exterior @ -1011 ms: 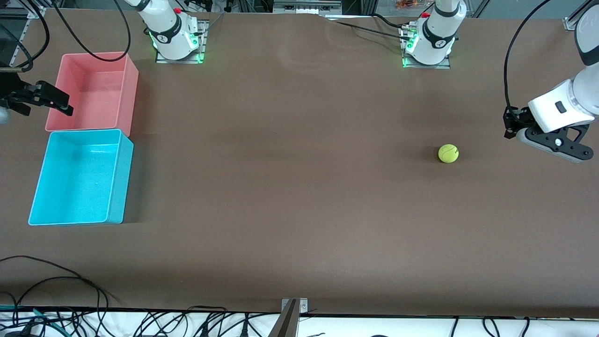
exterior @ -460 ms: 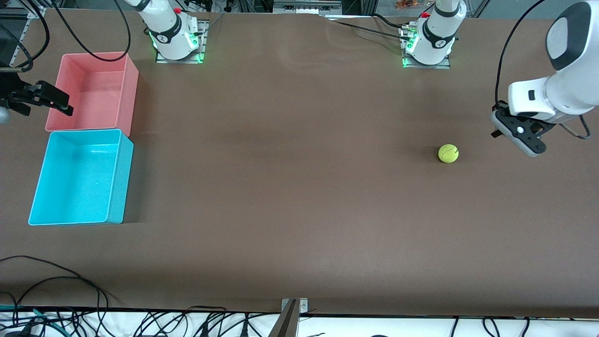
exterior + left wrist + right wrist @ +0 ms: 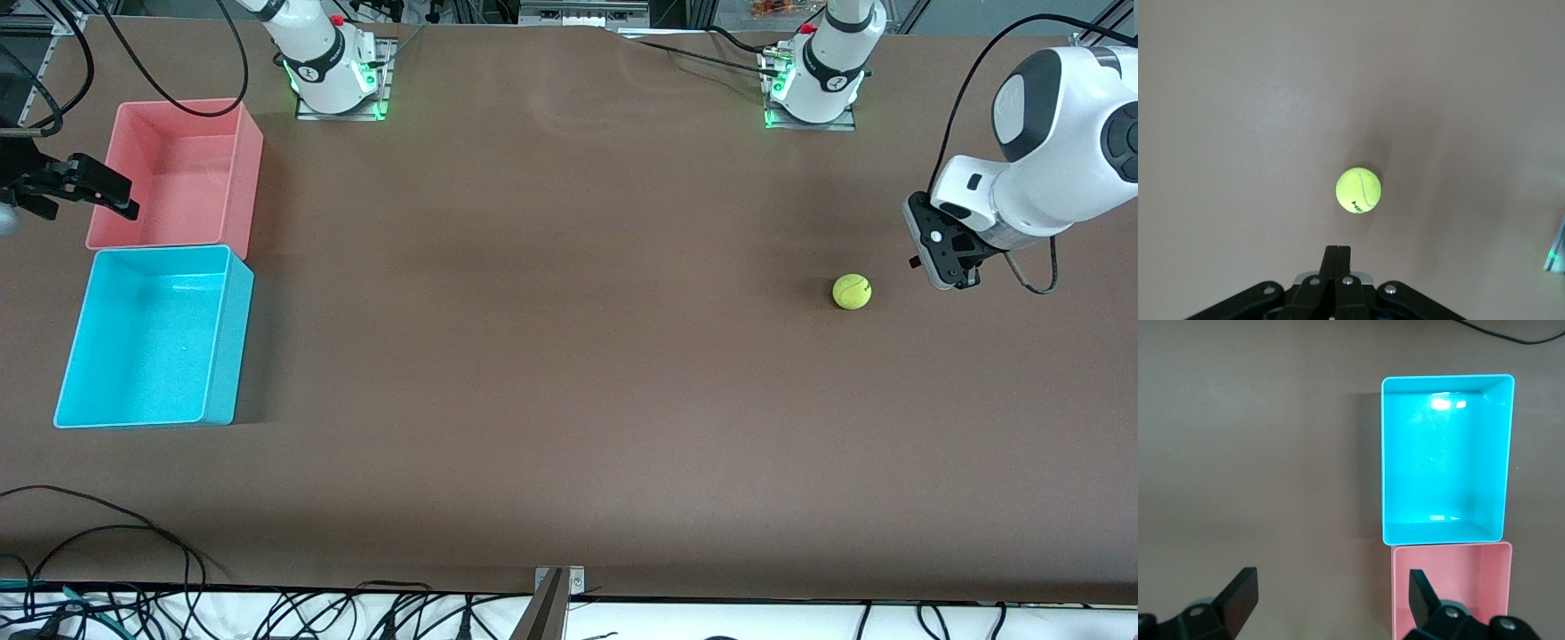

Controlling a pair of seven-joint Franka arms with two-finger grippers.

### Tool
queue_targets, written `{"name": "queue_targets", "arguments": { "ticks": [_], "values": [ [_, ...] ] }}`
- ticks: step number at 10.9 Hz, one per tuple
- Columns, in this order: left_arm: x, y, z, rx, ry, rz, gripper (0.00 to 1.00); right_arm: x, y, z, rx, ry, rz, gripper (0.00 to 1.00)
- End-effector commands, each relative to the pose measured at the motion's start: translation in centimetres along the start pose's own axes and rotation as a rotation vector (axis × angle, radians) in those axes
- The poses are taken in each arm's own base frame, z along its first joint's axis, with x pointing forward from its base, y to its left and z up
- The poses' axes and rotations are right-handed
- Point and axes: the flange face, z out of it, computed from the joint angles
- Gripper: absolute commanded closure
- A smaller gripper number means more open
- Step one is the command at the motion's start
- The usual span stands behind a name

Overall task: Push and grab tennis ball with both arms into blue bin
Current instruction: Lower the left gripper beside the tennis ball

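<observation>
The tennis ball (image 3: 852, 292) sits on the worktop (image 3: 569, 356) toward the left arm's end, well apart from the blue bin (image 3: 222, 356). The left gripper (image 3: 1336, 257), jaws pressed together, should shove through the ball's centre, I'd say. The right gripper (image 3: 1328, 593) waits beside the bins, jaws spread.

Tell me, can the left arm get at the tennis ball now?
Probably yes. The left gripper, fingers shut, is beside the tennis ball toward the left arm's end of the table, and only bare surface shows between them.
</observation>
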Motion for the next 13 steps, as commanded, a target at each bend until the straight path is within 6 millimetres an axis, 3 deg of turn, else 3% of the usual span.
{"name": "queue_targets", "arguments": {
  "ticks": [1,5,10,13],
  "values": [
    [-2.4,1.9,3.1,0.081,-0.003,0.128,1.0,0.1,0.0,-0.7,-0.01,0.003,0.01,0.0],
    [-3.0,3.2,7.9,0.134,-0.034,0.231,1.0,0.2,0.1,-0.7,-0.01,0.005,0.01,0.0],
    [-3.8,3.7,9.1,0.124,-0.038,0.264,1.0,0.1,0.1,-0.7,-0.01,0.002,0.011,0.0],
    [-5.9,3.8,11.2,0.178,-0.055,0.298,1.0,0.1,0.0,-0.8,-0.01,0.003,0.01,0.0]
  ]
}}
